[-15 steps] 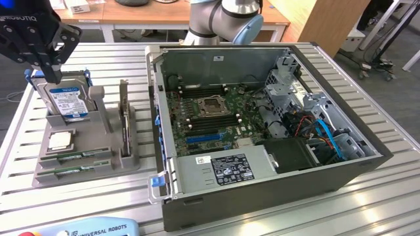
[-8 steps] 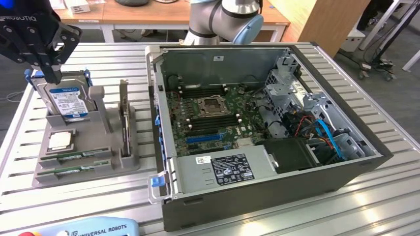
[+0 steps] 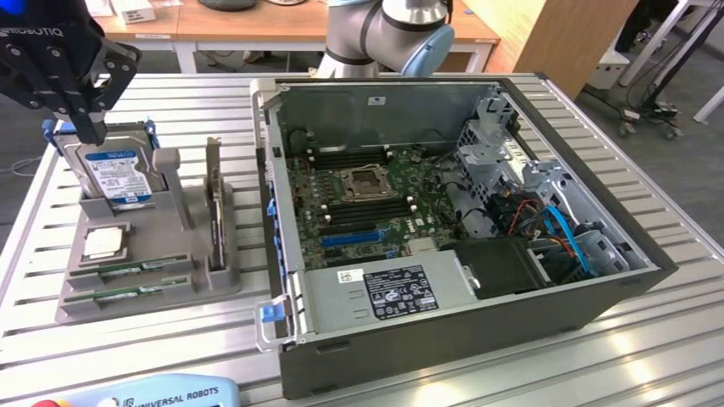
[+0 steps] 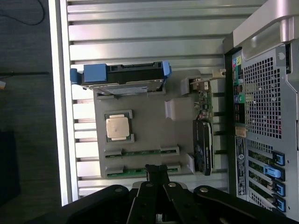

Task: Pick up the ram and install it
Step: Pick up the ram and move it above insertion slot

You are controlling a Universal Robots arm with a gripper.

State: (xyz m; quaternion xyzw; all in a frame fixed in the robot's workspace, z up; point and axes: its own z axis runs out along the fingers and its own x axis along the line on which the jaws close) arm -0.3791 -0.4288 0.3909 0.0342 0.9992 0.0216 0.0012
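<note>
Two green ram sticks stand on edge in slots at the front of a grey holder (image 3: 169, 284), one ram (image 3: 134, 269) just behind the other ram (image 3: 119, 293). From the wrist camera the same pair shows as one ram (image 4: 140, 152) and a second ram (image 4: 133, 172). My black gripper (image 3: 88, 129) hangs high over the holder's nearer part, in front of the hard drive, well above both sticks. Its fingers (image 4: 157, 171) are pressed together with nothing between them.
The holder also carries a blue-labelled hard drive (image 3: 117, 174), a square silver processor chip (image 3: 102, 243) and an upright card (image 3: 213, 199). The open computer case (image 3: 453, 246) fills the exterior view's right, its motherboard (image 3: 362, 191) exposed. A teach pendant (image 3: 158, 394) lies at the front edge.
</note>
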